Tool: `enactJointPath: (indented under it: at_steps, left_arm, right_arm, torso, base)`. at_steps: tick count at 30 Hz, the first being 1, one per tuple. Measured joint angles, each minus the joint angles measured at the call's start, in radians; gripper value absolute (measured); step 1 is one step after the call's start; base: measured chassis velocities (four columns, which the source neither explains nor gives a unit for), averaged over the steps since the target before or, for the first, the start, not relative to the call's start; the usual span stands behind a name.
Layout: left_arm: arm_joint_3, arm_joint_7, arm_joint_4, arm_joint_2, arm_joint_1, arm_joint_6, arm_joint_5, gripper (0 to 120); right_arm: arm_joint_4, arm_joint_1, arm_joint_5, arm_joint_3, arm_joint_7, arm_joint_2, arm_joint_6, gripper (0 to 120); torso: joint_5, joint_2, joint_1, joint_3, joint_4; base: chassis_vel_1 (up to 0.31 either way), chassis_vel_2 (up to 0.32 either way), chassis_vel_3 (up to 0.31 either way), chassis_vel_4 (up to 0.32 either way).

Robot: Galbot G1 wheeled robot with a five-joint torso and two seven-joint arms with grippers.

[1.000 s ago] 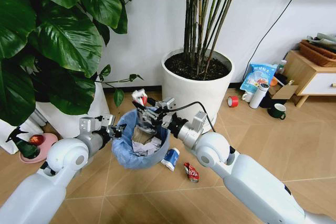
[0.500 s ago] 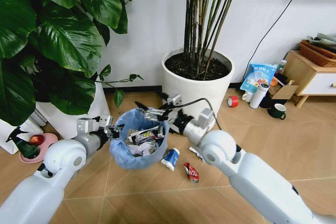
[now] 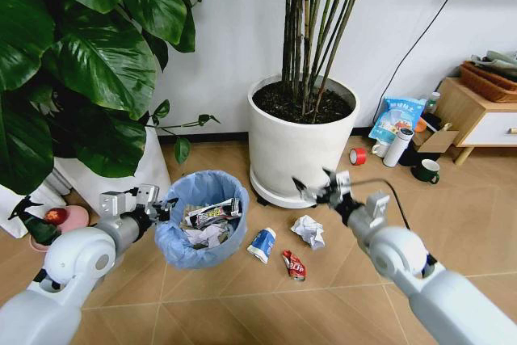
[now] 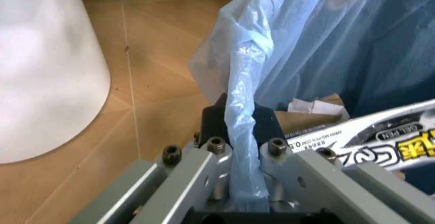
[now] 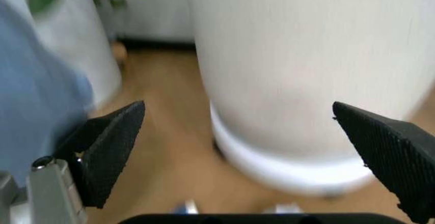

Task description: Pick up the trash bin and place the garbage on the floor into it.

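Note:
The trash bin (image 3: 202, 220), lined with a crinkly light blue bag, hangs just above the floor (image 3: 242, 296). My left gripper (image 3: 161, 209) is shut on its rim. In the left wrist view the bag's edge (image 4: 238, 112) is pinched in the left gripper (image 4: 239, 147). A dark wrapper (image 3: 214, 212) and paper wads lie inside the bin. My right gripper (image 3: 315, 187) is open and empty in front of the big pot; its fingertips (image 5: 112, 147) stand wide apart. Garbage on the floor: a crumpled white paper (image 3: 308, 230), a crushed blue-white can (image 3: 261, 245) and a red wrapper (image 3: 294, 265).
A big white plant pot (image 3: 299, 139) stands just behind the right gripper, and a second white pot (image 3: 121, 175) with large leaves stands left of the bin. A red tape roll (image 3: 358, 156), white tumbler (image 3: 398, 147), green mug (image 3: 426, 170) and wooden cabinet (image 3: 477, 119) are at the right.
My right gripper let a wrapper go into the bin, then drew back to the right, open and empty, toward the big pot. The bin shifted slightly left and down with my left gripper.

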Motion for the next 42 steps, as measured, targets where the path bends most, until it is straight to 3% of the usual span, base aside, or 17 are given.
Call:
enactJointPath:
  at_steps: [6, 13, 16, 30, 42]
  left_arm:
    - [-0.010, -0.003, -0.015, 0.000, 0.006, 0.000, 0.000, 0]
    - [-0.012, -0.005, -0.027, -0.006, 0.013, 0.000, 0.000, 0]
    - [-0.014, -0.007, -0.036, -0.016, 0.020, 0.000, 0.002, 0]
    - [-0.014, -0.022, -0.048, -0.013, 0.027, 0.000, 0.003, 0]
    - [-0.018, -0.021, -0.041, -0.024, 0.023, 0.000, 0.004, 0]
  right_arm:
    - [-0.124, -0.094, -0.085, -0.025, -0.056, 0.044, 0.019, 100]
    - [-0.248, -0.112, -0.121, -0.052, -0.127, 0.049, 0.036, 100]
    - [-0.338, -0.078, -0.143, -0.087, -0.196, 0.059, 0.039, 100]
    - [-0.526, 0.067, -0.204, -0.196, -0.214, 0.184, 0.061, 100]
    - [-0.624, 0.111, -0.229, -0.203, -0.208, 0.208, 0.061, 100]
  torso:
    - [-0.0002, 0.000, 0.000, 0.000, 0.0000]
    - [-0.0004, 0.000, 0.000, 0.000, 0.0000]
    - [-0.0005, 0.000, 0.000, 0.000, 0.0000]
    - [-0.0002, 0.000, 0.000, 0.000, 0.0002]
    - [-0.0006, 0.000, 0.000, 0.000, 0.0000]
  base:
    - [0.000, 0.000, 0.000, 0.000]
    - [0.000, 0.000, 0.000, 0.000]
    - [0.000, 0.000, 0.000, 0.000]
    - [0.000, 0.000, 0.000, 0.000]
    - [0.000, 0.000, 0.000, 0.000]
